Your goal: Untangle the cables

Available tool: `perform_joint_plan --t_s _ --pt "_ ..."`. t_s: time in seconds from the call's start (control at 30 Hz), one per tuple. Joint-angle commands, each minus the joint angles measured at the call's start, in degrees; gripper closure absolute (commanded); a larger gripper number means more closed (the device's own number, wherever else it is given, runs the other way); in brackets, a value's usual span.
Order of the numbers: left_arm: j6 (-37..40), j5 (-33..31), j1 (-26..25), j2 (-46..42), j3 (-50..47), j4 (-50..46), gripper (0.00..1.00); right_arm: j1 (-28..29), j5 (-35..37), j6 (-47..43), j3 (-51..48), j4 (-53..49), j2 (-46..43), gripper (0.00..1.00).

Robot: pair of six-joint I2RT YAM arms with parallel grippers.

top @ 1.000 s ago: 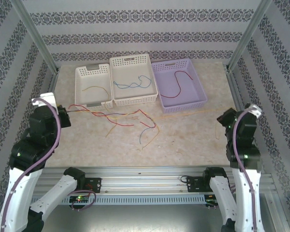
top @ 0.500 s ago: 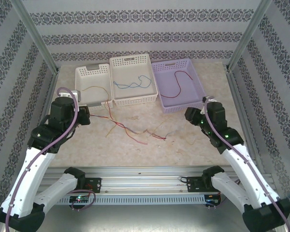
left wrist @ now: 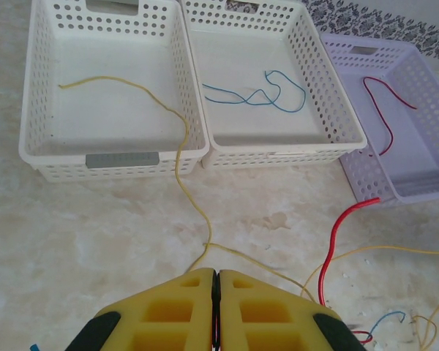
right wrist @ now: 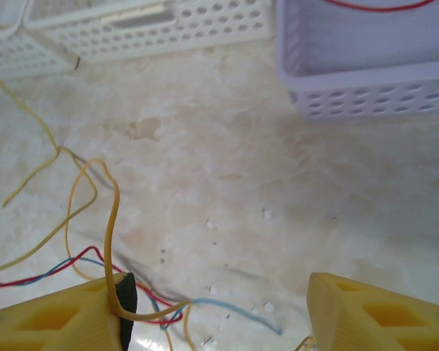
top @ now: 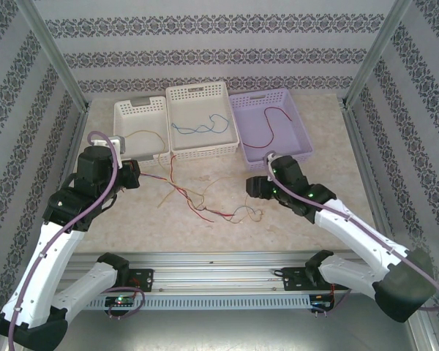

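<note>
Over the middle of the bench [top: 154, 230], your right pincer [top: 253, 187] now hangs above the loose cables [top: 212, 203]. It has swung in from the right edge, and its jaws have gone from closed to wide apart. It grips nothing, though a yellow strand [right wrist: 111, 241] lies against the inner face of one finger.

Your left pincer [left wrist: 214, 274] has come in from the left edge toward the white basket [top: 119, 128] at the far left corner and stays pressed shut. Red and blue cables trail from the tangle to its tips, but you cannot tell whether they are pinched.

The tangle has bunched up between the arms, so a fresh grasp from the right looks likely next. A blue cable [left wrist: 260, 93] and a red cable [left wrist: 381, 121] already lie in the other baskets along the far edge.

You can read no brand or writing, and the grey plate [left wrist: 121, 159] is blank.
</note>
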Motion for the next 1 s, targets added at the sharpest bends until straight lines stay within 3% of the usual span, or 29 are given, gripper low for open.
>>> perform_joint_plan --t_s 0.0,0.07,0.17,0.23,0.33,0.47,0.6,0.73,0.9,0.97 --pt "-1.14 1.30 -0.47 -0.55 -1.03 2.75 1.00 2.04 5.66 -0.85 2.19 -2.82 0.82 0.35" --pt "-1.19 1.59 -0.46 -0.63 -1.31 3.00 1.00 2.06 2.70 0.37 1.99 -1.58 -0.07 0.33" --pt "-1.01 2.33 -0.55 -0.47 -1.61 3.25 1.00 0.25 -9.98 5.99 -2.59 9.26 -4.20 0.27" --pt "-0.97 3.08 -0.70 -0.32 -1.89 3.69 1.00 0.94 -10.71 6.22 -2.08 10.22 -5.05 0.25" --pt "-1.36 4.04 -1.17 -0.37 -2.52 4.95 1.00 2.72 -12.97 4.33 -0.24 9.80 -2.52 0.23" --pt "-1.50 4.08 -2.29 -0.32 -3.22 5.86 1.00 3.87 -24.65 6.61 -1.84 18.44 1.24 0.20" --pt "-1.57 5.63 -3.45 -0.40 -4.01 7.37 1.00 7.38 -22.17 3.13 -0.78 17.81 2.93 0.20" --pt "-1.57 7.48 -4.91 -0.57 -5.05 9.57 1.00 7.79 -23.04 3.17 -1.05 19.91 4.78 0.30" --pt "-1.06 9.26 -7.20 -1.37 -6.34 12.76 1.00 8.47 -21.28 5.37 -3.39 26.49 9.47 0.30" --pt "-0.77 9.16 -7.70 -1.76 -6.56 13.06 1.00 9.11 -19.84 5.41 -3.48 28.26 11.68 0.35"
